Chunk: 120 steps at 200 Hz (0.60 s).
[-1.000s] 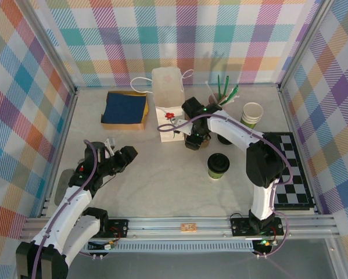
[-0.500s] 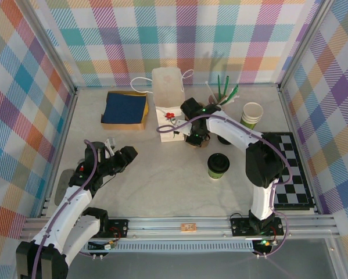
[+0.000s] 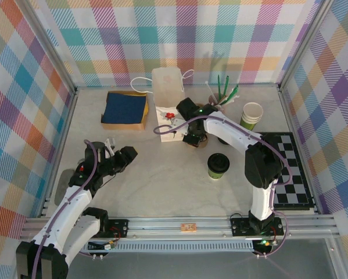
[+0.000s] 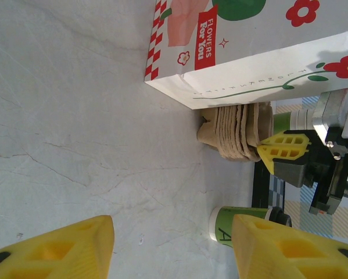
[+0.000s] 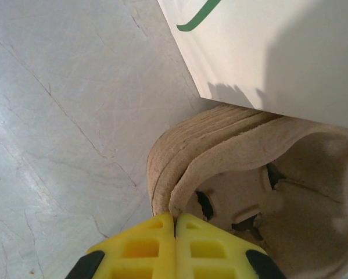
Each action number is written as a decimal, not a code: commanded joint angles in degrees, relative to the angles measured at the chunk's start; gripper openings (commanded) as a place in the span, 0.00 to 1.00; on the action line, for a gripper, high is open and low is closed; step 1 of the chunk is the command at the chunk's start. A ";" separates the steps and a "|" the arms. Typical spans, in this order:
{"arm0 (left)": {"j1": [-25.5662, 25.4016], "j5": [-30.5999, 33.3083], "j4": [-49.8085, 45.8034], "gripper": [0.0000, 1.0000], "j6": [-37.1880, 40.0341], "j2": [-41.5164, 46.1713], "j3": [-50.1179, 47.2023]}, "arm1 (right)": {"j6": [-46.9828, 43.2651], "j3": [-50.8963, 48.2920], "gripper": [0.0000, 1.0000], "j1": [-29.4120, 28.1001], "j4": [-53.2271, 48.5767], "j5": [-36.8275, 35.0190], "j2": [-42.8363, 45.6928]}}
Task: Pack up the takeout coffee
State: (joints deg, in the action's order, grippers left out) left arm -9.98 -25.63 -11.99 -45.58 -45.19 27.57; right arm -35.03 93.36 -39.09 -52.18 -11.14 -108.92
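As the takeout coffee [image 3: 218,165] stands alone on the table [image 3: 162,180], a carrier is probably wanted first.
The right gripper [image 5: 175,220] has its jaws together at the rim of the carrier stack [image 5: 220,145] beside the bag [image 5: 266,46]; the left gripper [image 4: 171,232] is apart and empty.

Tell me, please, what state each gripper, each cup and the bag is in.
takeout coffee, upright, lid on.
lidless cup, upright, uncovered.
paper bag, standing upright.
left gripper, open, empty.
right gripper, shut at the cup carrier stack rim.
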 commanded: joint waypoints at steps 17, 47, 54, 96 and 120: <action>0.93 0.31 -0.62 0.55 0.75 0.57 1.33 | 2.32 2.48 0.00 -0.90 1.65 -8.24 4.40; 1.01 0.57 -1.26 0.55 1.17 0.62 2.13 | 1.45 2.55 0.00 -2.40 4.98 -13.39 8.00; 1.01 0.58 -1.28 0.55 1.13 0.54 2.30 | 0.89 2.65 0.00 -2.87 5.69 -14.38 8.90; 1.02 0.93 -1.78 0.55 1.42 0.77 2.95 | -2.25 2.54 0.00 -5.07 9.20 -20.29 12.00; 1.08 1.11 -2.07 0.55 1.51 1.14 3.10 | -3.77 1.63 0.00 -6.03 11.21 -22.71 13.18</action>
State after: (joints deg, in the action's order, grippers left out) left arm -9.96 -24.82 -13.08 -45.28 -45.10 29.10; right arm -36.45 94.11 -44.10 -45.32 -29.02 -98.15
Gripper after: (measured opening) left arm 0.549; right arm 0.046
